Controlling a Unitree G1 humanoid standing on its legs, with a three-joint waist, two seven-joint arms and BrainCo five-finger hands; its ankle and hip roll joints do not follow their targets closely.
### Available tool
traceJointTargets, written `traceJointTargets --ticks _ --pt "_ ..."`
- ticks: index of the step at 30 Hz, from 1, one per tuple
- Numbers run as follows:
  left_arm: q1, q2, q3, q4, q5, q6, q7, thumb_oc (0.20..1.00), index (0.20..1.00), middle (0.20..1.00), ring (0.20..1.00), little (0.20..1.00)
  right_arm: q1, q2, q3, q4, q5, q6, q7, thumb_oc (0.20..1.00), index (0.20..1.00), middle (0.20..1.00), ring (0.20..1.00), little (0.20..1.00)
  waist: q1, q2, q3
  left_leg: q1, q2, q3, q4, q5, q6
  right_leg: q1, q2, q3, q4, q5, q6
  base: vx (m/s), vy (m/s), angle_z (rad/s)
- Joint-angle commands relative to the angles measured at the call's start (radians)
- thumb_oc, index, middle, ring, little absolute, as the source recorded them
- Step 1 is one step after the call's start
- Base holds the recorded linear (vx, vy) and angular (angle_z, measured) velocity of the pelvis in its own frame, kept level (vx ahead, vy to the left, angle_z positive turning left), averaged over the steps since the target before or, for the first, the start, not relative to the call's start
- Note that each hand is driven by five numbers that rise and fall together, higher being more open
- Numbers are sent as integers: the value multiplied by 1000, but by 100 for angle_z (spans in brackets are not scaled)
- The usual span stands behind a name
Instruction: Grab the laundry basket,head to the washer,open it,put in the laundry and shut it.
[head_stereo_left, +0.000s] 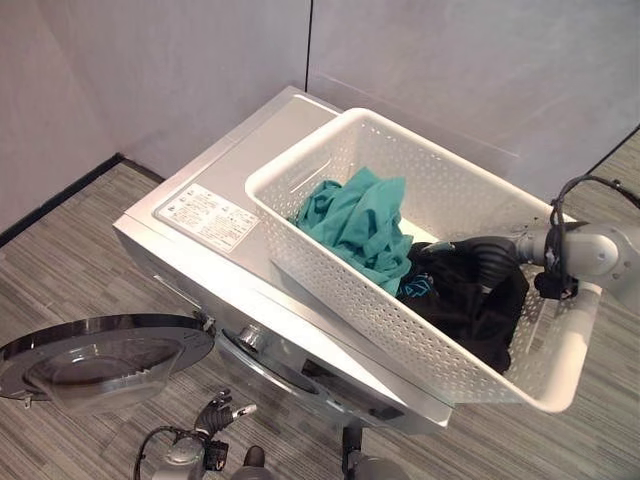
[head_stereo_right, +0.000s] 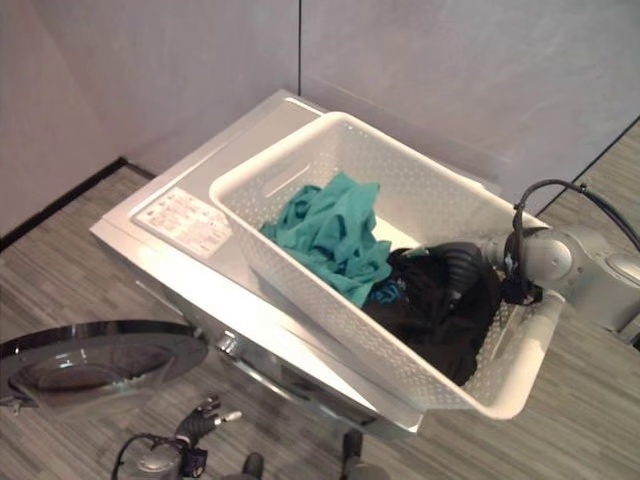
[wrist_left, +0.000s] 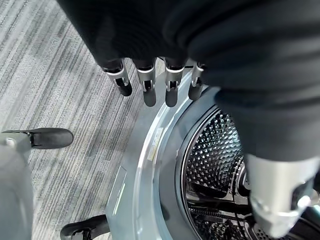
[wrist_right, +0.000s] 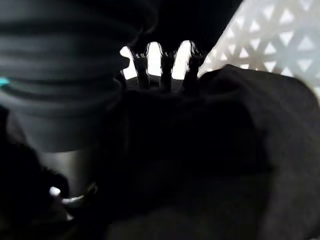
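1. Your right hand (head_stereo_left: 492, 262) reached into the white perforated laundry basket (head_stereo_left: 330, 268), its fingers (wrist_right: 165, 75) buried in the black garment (head_stereo_left: 470, 300); whether they gripped it, I could not tell.
2. Your left hand (head_stereo_left: 218, 413) hung low before the washer (head_stereo_left: 190, 240), fingers (wrist_left: 145, 82) loosely straight, holding nothing.
3. The basket sat atop the silver washer, holding a crumpled teal cloth (head_stereo_left: 360, 225) beside the black one.
4. The round door (head_stereo_left: 100, 355) stood open, showing the dimpled steel drum (wrist_left: 210, 155).

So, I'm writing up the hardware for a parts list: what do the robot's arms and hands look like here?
Both arms are silver-grey with rounded joints. The right arm carries a looping black cable at a dark wrist block. Each hand has a dark ribbed cover at the wrist and back. The left hand shows silver fingers with dark tips; the right hand shows the same.
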Motion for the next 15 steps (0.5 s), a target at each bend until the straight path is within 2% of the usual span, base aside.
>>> traceJointTargets --ticks 1,4,7,8,10,11,12,13,15 --pt "-12 55 -66 -6 -15 -30 -24 1000 1000 1000 1000 1000 -2 12 61 48 -49 30 16 1000 1000 1000 1000 1000 7 -21 -5 -71 -4 -3 41 -20 18 -7 -58 52 72 -123 46 -71 3 -2" --pt "-30 65 -116 -53 -26 -29 -31 1000 1000 1000 1000 1000 -5 126 70 103 -72 46 3 1000 1000 1000 1000 1000 12 -10 31 -104 -11 -9 58 -17 22 -34 -57 60 85 -122 43 -79 0 -3" --pt "-37 76 -145 -77 -25 -25 -38 1000 1000 1000 1000 1000 0 179 62 124 -74 54 -6 1000 1000 1000 1000 1000 13 -5 47 -121 -14 -14 67 -15 24 -44 -55 63 88 -121 40 -51 -6 5" --pt "-52 82 -173 -87 -22 -23 -42 1000 1000 1000 1000 1000 -7 247 58 170 -71 62 -28 1000 1000 1000 1000 1000 16 -4 62 -137 -15 -18 74 -12 24 -52 -54 64 89 -120 37 -53 -24 3" --pt "-54 87 -184 -95 -17 -21 -43 1000 1000 1000 1000 1000 -8 263 53 162 -63 60 -30 1000 1000 1000 1000 1000 16 -3 68 -144 -15 -20 78 -12 24 -55 -53 62 90 -119 36 -42 -27 3" --pt "-66 81 -198 -87 -1 -20 -42 1000 1000 1000 1000 1000 -1 317 41 173 -57 65 -48 451 451 451 451 451 17 -1 77 -153 -15 -23 80 -9 25 -59 -52 62 88 -119 34 -20 -17 6" --pt "-66 82 -198 -86 -1 -20 -42 1000 1000 1000 1000 1000 -1 318 40 173 -58 64 -48 297 297 297 297 297 17 -2 77 -154 -15 -24 80 -9 25 -59 -52 61 88 -119 34 -36 -20 7" --pt "-77 72 -205 -69 7 -21 -34 1000 1000 1000 1000 1000 -2 348 27 194 -51 59 -72 200 200 200 200 200 18 -1 82 -160 -17 -26 80 -7 25 -65 -51 64 89 -119 33 -19 -2 7" --pt "-77 67 -206 -61 12 -22 -30 1000 1000 1000 1000 1000 9 356 15 187 -52 53 -83 200 200 200 200 200 18 1 82 -161 -17 -26 77 -6 25 -68 -51 65 89 -120 33 0 0 0"
